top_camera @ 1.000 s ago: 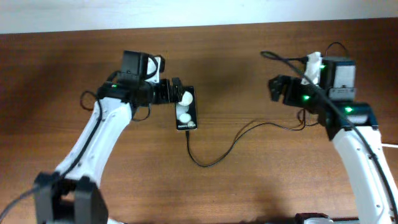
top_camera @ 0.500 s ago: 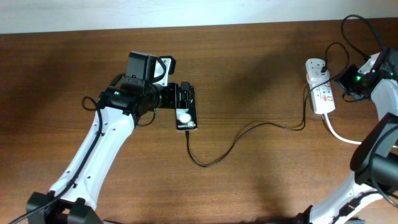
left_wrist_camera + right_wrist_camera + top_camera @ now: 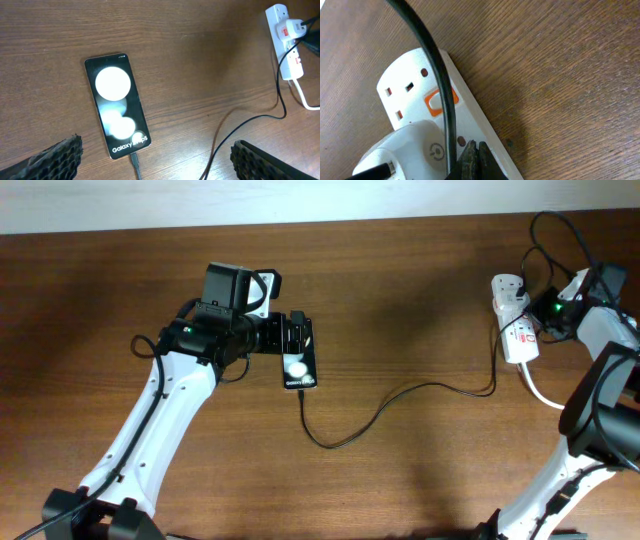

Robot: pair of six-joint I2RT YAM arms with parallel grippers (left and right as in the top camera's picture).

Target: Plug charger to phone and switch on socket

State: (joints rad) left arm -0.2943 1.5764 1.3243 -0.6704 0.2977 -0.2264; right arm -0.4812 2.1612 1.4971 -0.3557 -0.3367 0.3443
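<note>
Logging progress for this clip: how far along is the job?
Done: the charger tip sits in the bottom port of the phone. In hand: the right fingers, shut, are down at the socket beside its white plug. Left: switching it on; the views do not show whether it is on.

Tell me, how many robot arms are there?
2. The left arm reaches over the phone; the right arm is at the socket. None seems hidden.

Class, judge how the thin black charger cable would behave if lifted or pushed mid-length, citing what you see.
Probably floppy: the charger lies in loose curves, so a lifted part would likely sag. It looks thin, so probably light. Pulling might tug the phone, where its tip seems plugged in.
</note>
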